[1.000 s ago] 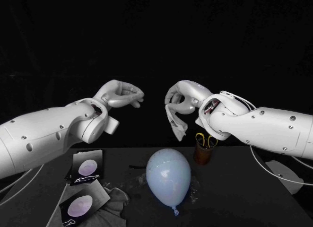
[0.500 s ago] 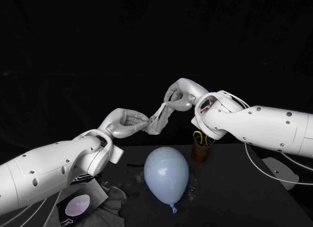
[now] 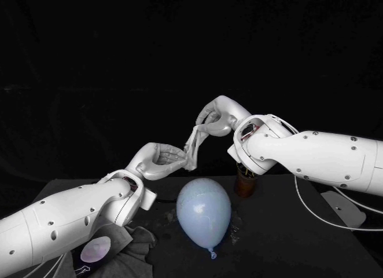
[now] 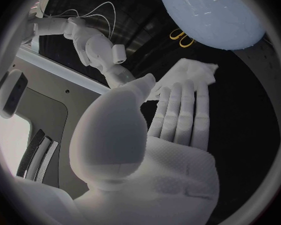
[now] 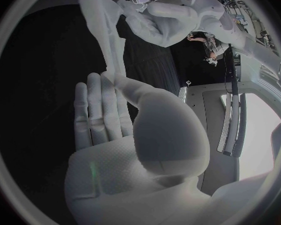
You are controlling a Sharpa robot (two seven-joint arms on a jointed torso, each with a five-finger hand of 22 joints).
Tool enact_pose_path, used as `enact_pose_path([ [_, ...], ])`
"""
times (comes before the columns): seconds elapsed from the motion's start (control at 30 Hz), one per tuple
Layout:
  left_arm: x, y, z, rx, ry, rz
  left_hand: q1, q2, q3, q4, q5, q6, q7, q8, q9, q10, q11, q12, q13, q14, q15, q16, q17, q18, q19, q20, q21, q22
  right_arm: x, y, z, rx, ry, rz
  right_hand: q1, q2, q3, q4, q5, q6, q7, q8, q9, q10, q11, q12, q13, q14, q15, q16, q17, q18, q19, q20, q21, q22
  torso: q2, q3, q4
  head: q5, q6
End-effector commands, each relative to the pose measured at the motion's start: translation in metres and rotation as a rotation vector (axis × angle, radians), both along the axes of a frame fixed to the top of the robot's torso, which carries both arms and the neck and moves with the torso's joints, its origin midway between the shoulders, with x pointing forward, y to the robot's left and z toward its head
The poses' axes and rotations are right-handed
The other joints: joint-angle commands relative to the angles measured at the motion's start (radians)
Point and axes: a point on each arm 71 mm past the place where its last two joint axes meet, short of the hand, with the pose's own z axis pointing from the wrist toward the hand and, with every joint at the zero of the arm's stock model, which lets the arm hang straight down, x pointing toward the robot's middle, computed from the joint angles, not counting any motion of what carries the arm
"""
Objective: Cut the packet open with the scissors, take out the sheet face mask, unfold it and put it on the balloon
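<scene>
Nearest you, the packet (image 3: 95,251) lies beside a dark cloth (image 3: 135,255) on the left of the table (image 3: 308,231). The balloon (image 3: 204,213) lies mid-table. Above it, your left hand (image 3: 161,160) is at the lower end of the sheet face mask (image 3: 194,145) and your right hand (image 3: 218,120) grips its top, so the mask hangs between them. Behind the balloon stands a brown cup (image 3: 246,184).

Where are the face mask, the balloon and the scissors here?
sheet face mask (image 3: 194,146): head view, middle of the hanging strip.
balloon (image 3: 203,209): head view, its broad middle.
scissors (image 4: 181,36): left wrist view, yellow handles.
</scene>
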Motion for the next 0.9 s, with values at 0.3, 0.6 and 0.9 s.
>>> enact_pose_path([
  [0.3, -0.002, -0.015, -0.01, 0.02, 0.012, 0.023, 0.026, 0.017, -0.036, 0.027, -0.003, 0.006, -0.001, -0.014, -0.018, 0.001, 0.004, -0.011, -0.009, -0.039, 0.009, -0.046, -0.025, 0.015, 0.001, 0.023, -0.078, -0.061, -0.008, 0.006, -0.001, 0.124, 0.02, 0.004, -0.002, -0.011, 0.028, -0.002, 0.034, 0.01, -0.001, 0.005, 0.0, 0.051, -0.041, -0.005, 0.011, 0.007, -0.01, -0.007, 0.004, 0.02, -0.005, -0.002, 0.013, 0.019, -0.001, 0.001, -0.0004, 0.01, -0.001],
  [0.6, 0.007, -0.012, -0.018, 0.009, 0.085, 0.117, 0.072, 0.054, -0.137, 0.048, -0.003, -0.06, 0.047, -0.067, -0.057, -0.104, 0.044, -0.028, -0.012, -0.06, 0.035, -0.071, -0.068, 0.017, 0.073, 0.011, -0.109, -0.101, -0.002, 0.004, -0.006, 0.174, 0.065, 0.041, -0.007, -0.017, 0.032, 0.0, 0.05, 0.01, 0.0, 0.004, 0.001, 0.053, -0.041, -0.013, 0.018, 0.006, -0.01, -0.009, 0.007, 0.019, -0.012, -0.003, 0.016, 0.031, -0.001, -0.0005, 0.0009, 0.007, 0.013],
  [0.9, 0.01, -0.016, -0.02, 0.005, 0.114, 0.121, 0.098, 0.066, -0.177, 0.068, -0.003, -0.047, 0.034, -0.067, -0.071, -0.125, 0.045, -0.028, -0.014, -0.127, 0.048, -0.084, -0.111, 0.012, 0.02, 0.038, -0.179, -0.136, -0.001, 0.007, -0.009, 0.203, 0.109, 0.081, -0.007, -0.016, 0.033, 0.0, 0.05, 0.01, 0.0, 0.004, 0.001, 0.053, -0.041, -0.014, 0.018, 0.006, -0.01, -0.009, 0.007, 0.019, -0.013, -0.002, 0.016, 0.032, 0.0, 0.0005, -0.0001, 0.011, 0.01],
])
